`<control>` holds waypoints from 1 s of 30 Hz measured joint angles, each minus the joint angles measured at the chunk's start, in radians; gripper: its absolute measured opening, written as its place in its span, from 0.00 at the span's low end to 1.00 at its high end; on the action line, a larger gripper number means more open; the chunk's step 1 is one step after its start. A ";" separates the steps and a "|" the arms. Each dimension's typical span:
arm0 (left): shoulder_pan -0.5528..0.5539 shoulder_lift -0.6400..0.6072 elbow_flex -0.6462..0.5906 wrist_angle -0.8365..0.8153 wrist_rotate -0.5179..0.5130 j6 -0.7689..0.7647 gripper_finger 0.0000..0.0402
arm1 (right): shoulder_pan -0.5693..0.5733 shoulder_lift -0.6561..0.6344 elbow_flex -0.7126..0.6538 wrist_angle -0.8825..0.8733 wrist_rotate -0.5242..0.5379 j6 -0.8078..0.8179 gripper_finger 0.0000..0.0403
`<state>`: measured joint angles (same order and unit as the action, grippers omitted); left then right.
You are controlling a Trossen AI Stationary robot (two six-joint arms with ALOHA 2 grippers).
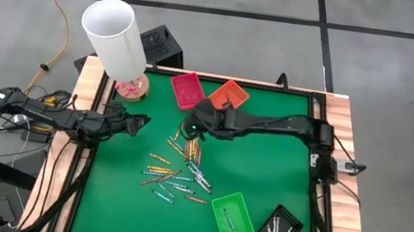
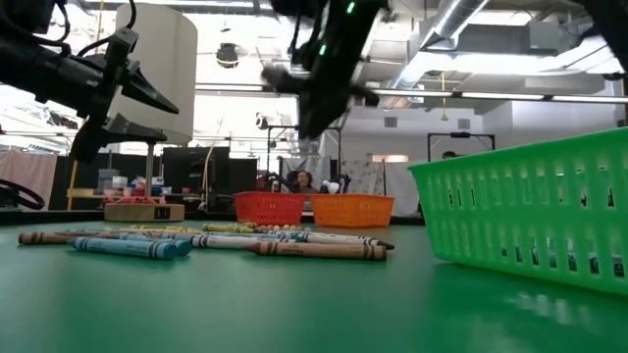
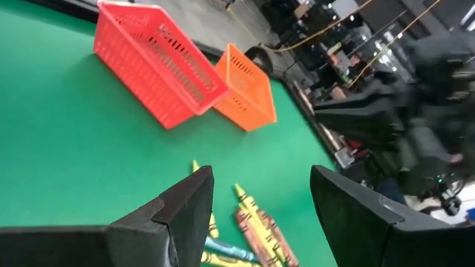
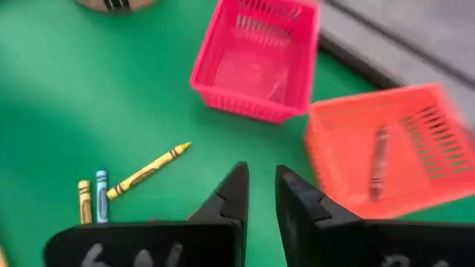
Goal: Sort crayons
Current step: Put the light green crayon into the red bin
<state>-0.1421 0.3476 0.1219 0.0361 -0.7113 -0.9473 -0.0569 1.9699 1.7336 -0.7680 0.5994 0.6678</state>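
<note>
Your work surface is a green mat [image 1: 257, 170] framed by a wooden table edge. The crayons [image 1: 177, 174] lie scattered loose at the frame's centre-left in the high view, a few more just under the right arm. One brown crayon [image 4: 378, 163] already lies in the orange tray [image 1: 228, 95], which sits beside the red tray [image 1: 187, 90] at the mat's upper edge. The green tray [image 1: 232, 217] and black tray [image 1: 279, 231] sit at lower right, the green holding one crayon, the black several.

The right gripper [image 1: 193, 122] hovers above the mat near the red tray, fingers narrow with a slim gap, nothing between them. The left gripper [image 1: 139, 124] waits at the mat's left edge, fingers wide, empty.

A white cylinder [image 1: 116, 35] stands at upper left. Beyond: grey floor, a yellow cable [image 1: 59, 26], and in the low view, shelving and ceiling pipes.
</note>
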 joint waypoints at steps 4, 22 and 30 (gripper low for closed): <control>0.000 0.004 0.000 -0.002 0.007 -0.003 0.54 | -0.036 0.078 -0.001 0.108 -0.009 0.011 0.16; 0.000 0.012 0.000 -0.031 -0.003 -0.002 0.54 | -0.102 0.275 0.005 0.508 -0.316 0.115 0.16; 0.001 0.012 0.000 -0.027 0.002 -0.001 0.54 | -0.089 0.277 0.003 0.485 -0.344 0.086 0.16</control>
<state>-0.1415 0.3599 0.1215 0.0086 -0.7089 -0.9485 -0.1462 2.2467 1.7363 -0.2833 0.2554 0.7538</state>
